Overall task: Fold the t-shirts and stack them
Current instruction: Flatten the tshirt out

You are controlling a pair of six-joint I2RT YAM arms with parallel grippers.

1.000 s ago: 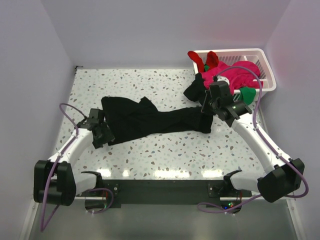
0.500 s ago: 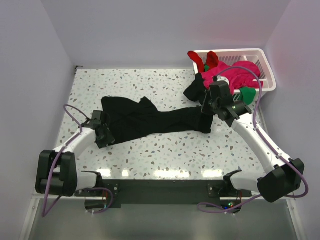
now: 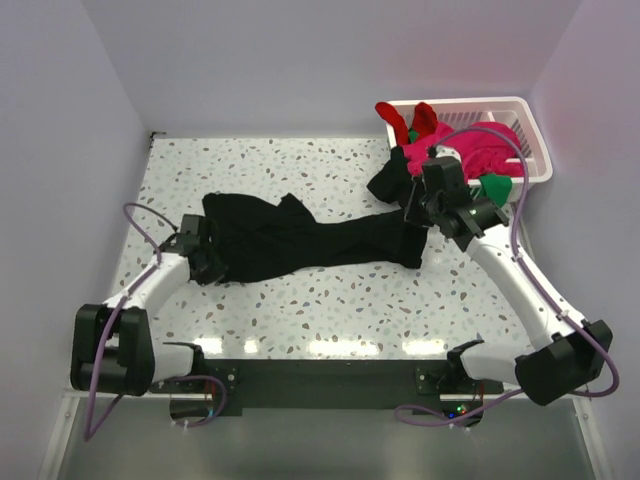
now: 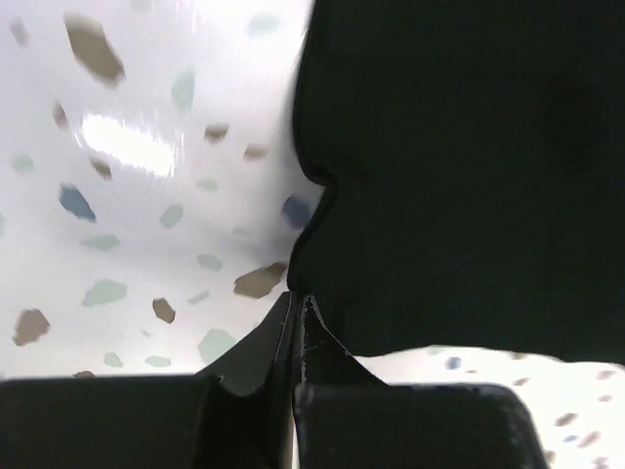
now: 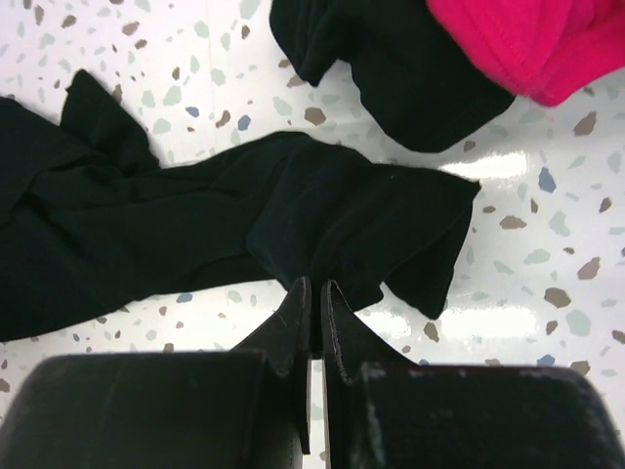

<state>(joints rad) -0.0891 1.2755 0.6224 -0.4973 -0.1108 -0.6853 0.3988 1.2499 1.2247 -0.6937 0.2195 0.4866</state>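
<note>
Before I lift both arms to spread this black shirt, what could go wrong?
The left pincer is shut at the very edge of the black t-shirt; so thin a bite may slip under a pull.
The shirt lies twisted and bunched between the pincers, so lifting may not open it flat.
The right pincer sits close to another black shirt and the magenta shirt; either could snag and drag along.

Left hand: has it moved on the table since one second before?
Yes, slightly. The left hand has shifted away from the near edge of the table, toward the black t-shirt, and has shut on its edge.
</note>
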